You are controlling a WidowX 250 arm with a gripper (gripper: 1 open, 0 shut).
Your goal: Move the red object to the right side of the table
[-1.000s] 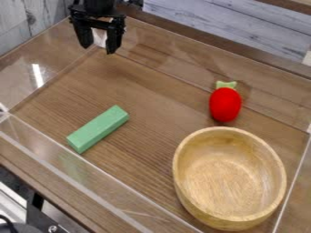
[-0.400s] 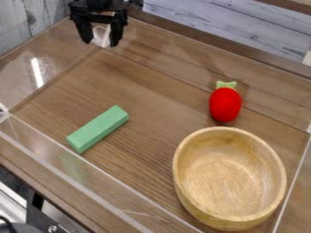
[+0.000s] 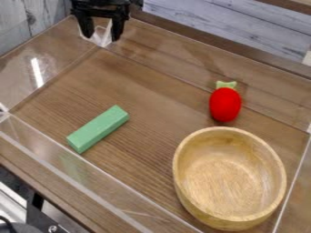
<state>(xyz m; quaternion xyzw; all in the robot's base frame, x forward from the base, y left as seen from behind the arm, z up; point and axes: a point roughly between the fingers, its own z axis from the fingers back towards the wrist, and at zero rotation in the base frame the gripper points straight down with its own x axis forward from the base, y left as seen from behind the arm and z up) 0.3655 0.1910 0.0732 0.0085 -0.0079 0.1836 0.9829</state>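
We see the strawberry toy (image 3: 225, 105) on the table's (image 3: 145, 100) right, our gripper (image 3: 101, 38) wide at far left.

Gripper (image 3: 100, 35) at 11 o'clock: small, blurred, fingertips not readable. Arm above it cut off by top edge. Dark gear at 7 o'clock cropped.

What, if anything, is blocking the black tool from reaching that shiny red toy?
Nothing visible stands between the black tool and the glossy red rounded toy; only brown wooden tabletop lies between.
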